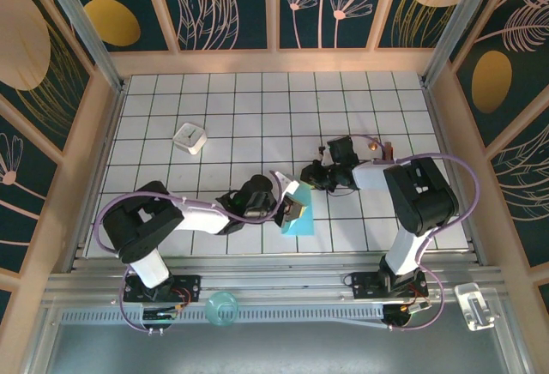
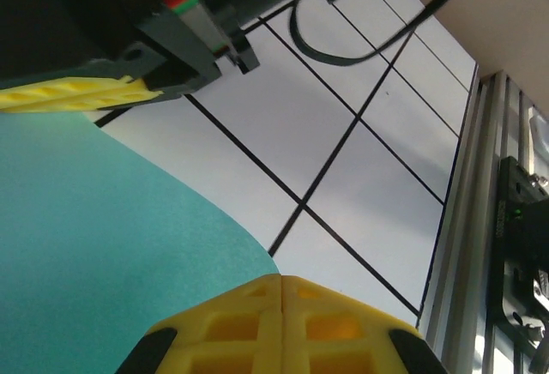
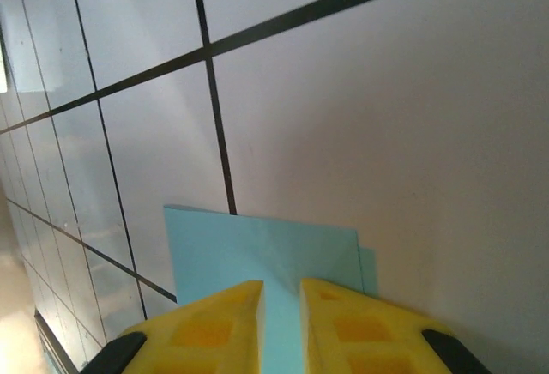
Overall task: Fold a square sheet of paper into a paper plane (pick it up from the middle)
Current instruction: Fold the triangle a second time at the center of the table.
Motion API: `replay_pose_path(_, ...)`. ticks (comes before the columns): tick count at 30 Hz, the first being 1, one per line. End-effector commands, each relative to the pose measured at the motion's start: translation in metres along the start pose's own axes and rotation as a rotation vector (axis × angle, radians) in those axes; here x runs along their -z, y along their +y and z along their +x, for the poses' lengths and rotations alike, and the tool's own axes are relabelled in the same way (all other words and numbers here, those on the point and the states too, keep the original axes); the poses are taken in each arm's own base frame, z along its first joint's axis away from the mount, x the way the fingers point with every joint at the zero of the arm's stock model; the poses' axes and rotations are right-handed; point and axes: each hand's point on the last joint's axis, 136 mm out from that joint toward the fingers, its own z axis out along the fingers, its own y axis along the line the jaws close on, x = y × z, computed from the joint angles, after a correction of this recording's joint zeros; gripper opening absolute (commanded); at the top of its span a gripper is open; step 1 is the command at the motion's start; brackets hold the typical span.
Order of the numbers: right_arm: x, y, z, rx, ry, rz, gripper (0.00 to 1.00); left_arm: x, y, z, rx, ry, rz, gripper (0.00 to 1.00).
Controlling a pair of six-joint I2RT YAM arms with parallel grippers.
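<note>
The square sheet of paper [image 1: 301, 224], light blue, is folded over on itself and lies on the grid table just ahead of the arm bases, one edge lifted. My left gripper [image 1: 289, 210] is shut, and the curved edge of the paper [image 2: 103, 245] runs into the seam at its tips [image 2: 283, 281]. My right gripper [image 1: 304, 185] comes in from the right over the same edge. Its fingers [image 3: 281, 286] stand a narrow gap apart, with the doubled paper [image 3: 266, 250] showing through that gap. One of the right gripper's yellow fingers [image 2: 69, 93] rests above the sheet in the left wrist view.
A small white square block [image 1: 190, 138] sits at the back left of the table. A metal rail [image 2: 480, 220] runs along the near table edge. A clear round cup [image 1: 221, 308] and a clear holder [image 1: 474, 304] sit on the front ledge. Wooden walls close in three sides.
</note>
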Motion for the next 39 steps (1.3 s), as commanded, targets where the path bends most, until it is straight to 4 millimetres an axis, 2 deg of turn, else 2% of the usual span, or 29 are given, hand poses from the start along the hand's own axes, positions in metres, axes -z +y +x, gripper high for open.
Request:
replay_pose_path(1, -0.007, -0.007, 0.001, 0.054, 0.005, 0.018, 0.17, -0.002, 0.007, 0.002, 0.074, 0.004, 0.051, 0.0)
replay_pose_path(7, -0.01, -0.018, 0.006, 0.067, 0.021, 0.058, 0.16, -0.001, 0.023, 0.006, 0.123, 0.017, 0.045, 0.0)
replay_pose_path(15, -0.01, -0.023, 0.007, 0.079, 0.027, 0.08, 0.16, 0.008, 0.039, 0.001, 0.149, -0.002, 0.016, 0.0)
replay_pose_path(21, -0.012, -0.024, 0.008, 0.081, 0.03, 0.085, 0.15, 0.008, 0.052, 0.007, 0.151, 0.01, -0.028, 0.0)
replay_pose_path(39, -0.014, -0.027, 0.01, 0.08, 0.041, 0.095, 0.14, -0.001, 0.064, 0.008, 0.149, 0.027, -0.054, 0.0)
